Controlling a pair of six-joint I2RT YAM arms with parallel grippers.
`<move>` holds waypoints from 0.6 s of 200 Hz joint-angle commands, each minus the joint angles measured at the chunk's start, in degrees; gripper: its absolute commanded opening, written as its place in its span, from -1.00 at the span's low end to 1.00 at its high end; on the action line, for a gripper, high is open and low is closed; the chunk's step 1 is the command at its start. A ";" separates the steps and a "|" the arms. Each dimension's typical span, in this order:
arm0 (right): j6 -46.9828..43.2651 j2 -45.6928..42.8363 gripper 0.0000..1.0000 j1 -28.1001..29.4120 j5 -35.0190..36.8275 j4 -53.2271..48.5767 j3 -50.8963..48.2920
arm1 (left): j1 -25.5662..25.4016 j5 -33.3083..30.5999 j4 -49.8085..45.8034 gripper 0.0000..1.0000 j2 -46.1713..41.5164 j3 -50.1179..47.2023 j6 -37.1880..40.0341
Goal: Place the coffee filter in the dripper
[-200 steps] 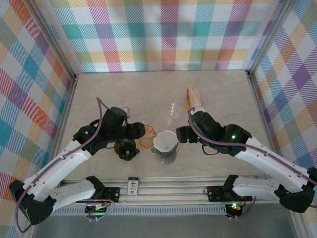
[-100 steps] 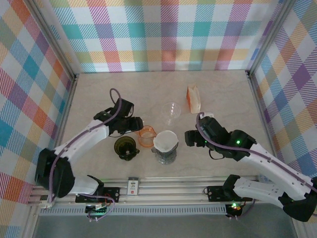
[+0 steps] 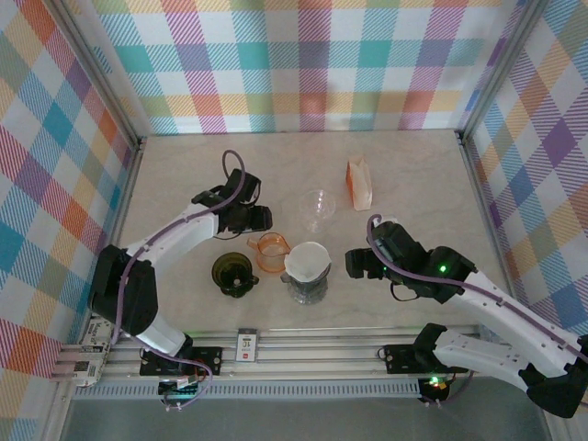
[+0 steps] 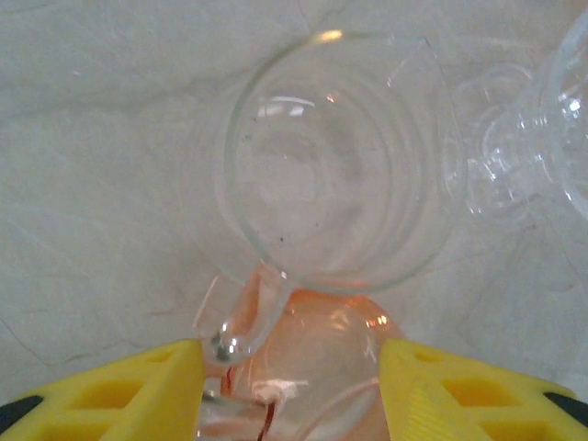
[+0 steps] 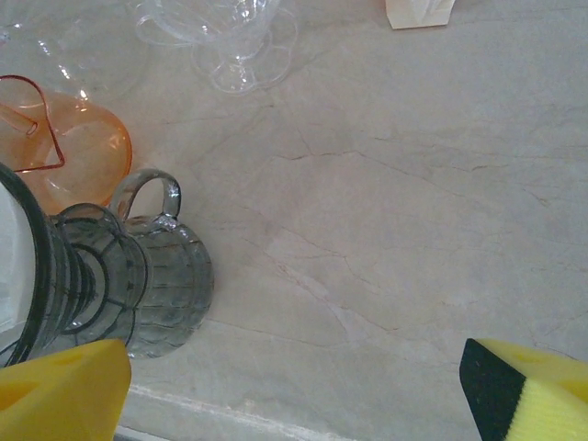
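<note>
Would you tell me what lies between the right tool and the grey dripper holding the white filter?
Nothing: in the top view only bare table separates the right tool from the grey dripper and its white filter.

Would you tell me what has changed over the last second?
The left gripper pulled away from the orange dripper toward the far side; the right gripper backed off rightward from the grey dripper. Both are open and empty. The white filter stayed seated in the grey dripper, and the orange dripper kept its place.
</note>
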 commanded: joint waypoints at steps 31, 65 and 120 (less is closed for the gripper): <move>-0.75 -2.20 0.87 -0.56 -0.91 1.31 -1.27 | 0.47 -2.11 2.01 0.08 7.81 6.12 2.54; -0.68 -3.21 0.87 -0.83 -0.58 0.92 -1.98 | 0.44 0.60 4.29 -0.11 12.30 10.02 1.76; -0.30 -3.96 0.87 -1.11 -0.79 0.95 -3.12 | 0.44 3.64 5.76 -0.24 18.75 16.20 1.62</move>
